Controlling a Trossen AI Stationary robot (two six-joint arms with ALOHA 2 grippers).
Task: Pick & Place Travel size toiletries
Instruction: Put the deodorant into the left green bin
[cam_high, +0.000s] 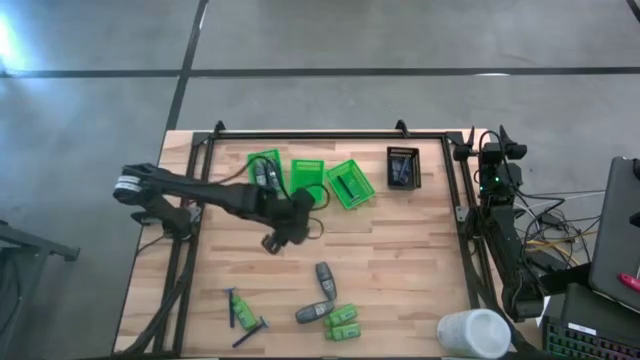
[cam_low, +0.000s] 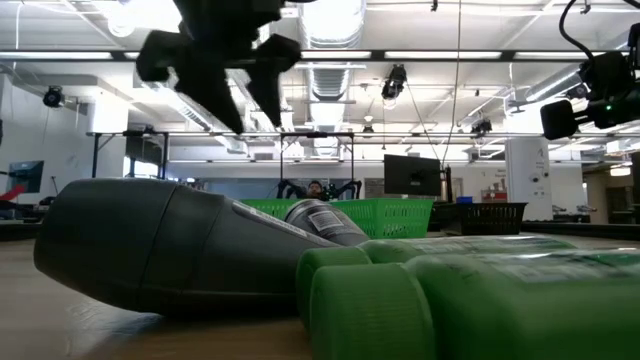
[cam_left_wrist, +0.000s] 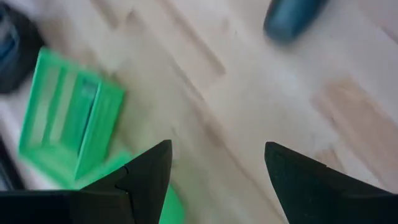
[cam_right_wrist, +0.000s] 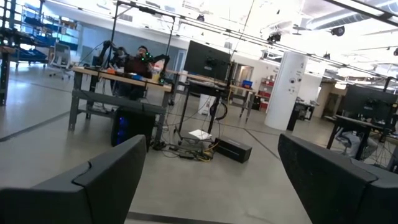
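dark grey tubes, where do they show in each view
High view: dark grey tubes low centre, beside the green bottles.
Low view: filling the left foreground.
Left wrist view: one blurred dark end, top right.
Right wrist view: not in it.
Shared landmark: the green baskets.

Left gripper (cam_left_wrist: 217, 180) with fingers spread over bare wooden table (cam_left_wrist: 249, 106); green mesh basket (cam_left_wrist: 68, 121) at left, dark grey tube (cam_left_wrist: 289, 18) upper right.

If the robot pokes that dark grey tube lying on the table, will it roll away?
Probably a little. The dark grey tube looks rounded and lies on its side, so a sideways poke might roll it. Its tapered shape would likely curve it round.
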